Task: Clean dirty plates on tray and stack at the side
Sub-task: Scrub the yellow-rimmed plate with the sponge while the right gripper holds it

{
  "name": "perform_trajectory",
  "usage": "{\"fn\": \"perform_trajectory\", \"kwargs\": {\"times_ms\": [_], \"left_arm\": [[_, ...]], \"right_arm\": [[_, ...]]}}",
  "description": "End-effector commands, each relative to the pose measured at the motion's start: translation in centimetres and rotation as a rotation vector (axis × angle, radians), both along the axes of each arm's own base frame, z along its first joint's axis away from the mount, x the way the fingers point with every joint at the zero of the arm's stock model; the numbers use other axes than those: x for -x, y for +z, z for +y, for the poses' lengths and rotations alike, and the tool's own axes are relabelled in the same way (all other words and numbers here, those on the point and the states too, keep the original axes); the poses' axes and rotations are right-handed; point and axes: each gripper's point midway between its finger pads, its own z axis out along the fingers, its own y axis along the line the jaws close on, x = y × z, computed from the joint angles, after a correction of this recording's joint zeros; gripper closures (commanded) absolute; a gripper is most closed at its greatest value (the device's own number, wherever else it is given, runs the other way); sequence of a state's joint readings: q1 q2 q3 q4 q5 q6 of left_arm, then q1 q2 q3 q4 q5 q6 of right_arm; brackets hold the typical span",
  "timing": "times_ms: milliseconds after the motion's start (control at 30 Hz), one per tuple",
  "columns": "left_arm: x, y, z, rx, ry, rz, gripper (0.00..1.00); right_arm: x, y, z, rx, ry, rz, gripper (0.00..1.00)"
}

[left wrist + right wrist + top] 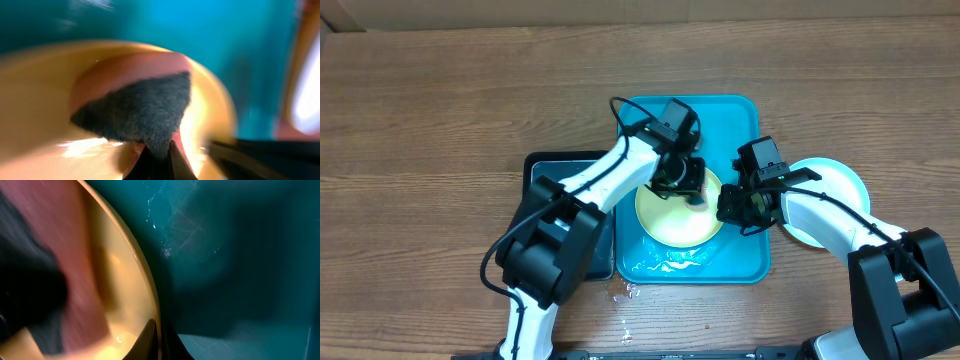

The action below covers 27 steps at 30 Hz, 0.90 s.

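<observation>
One yellow-green plate lies on the tray, directly under my left gripper; my right gripper sits at its right rim. Left wrist: jaws pinch a grey pad onto the plate. Right wrist: jaws look clamped on that rim

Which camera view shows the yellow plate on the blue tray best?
The overhead view: the yellow plate lies on the tray with most of its outline visible, though the arms cover part. The left wrist view shows a blurred part under a grey pad; the right wrist view shows only its curved edge.
</observation>
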<state>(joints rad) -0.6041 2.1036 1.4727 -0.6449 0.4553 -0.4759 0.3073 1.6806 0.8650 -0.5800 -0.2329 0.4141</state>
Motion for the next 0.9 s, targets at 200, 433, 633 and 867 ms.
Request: {"fn": "perform_trajectory", "kwargs": {"times_ms": [200, 433, 633, 867], "left_arm": [[5.0, -1.2, -0.6, 0.034, -0.064, 0.187, 0.96], [5.4, -3.7, 7.2, -0.355, 0.089, 0.227, 0.96], [3.9, -3.1, 12.0, -0.586, 0.125, 0.112, 0.96], [1.7, 1.9, 15.2, -0.709, 0.215, -0.085, 0.96]], "right_arm": [[0.1, -1.0, -1.2, 0.065, -0.001, 0.011, 0.96], [0.1, -1.0, -1.2, 0.065, 0.0, 0.011, 0.96], [0.1, -1.0, -1.2, 0.065, 0.0, 0.011, 0.96], [0.1, -1.0, -1.2, 0.065, -0.001, 0.011, 0.96]]}}
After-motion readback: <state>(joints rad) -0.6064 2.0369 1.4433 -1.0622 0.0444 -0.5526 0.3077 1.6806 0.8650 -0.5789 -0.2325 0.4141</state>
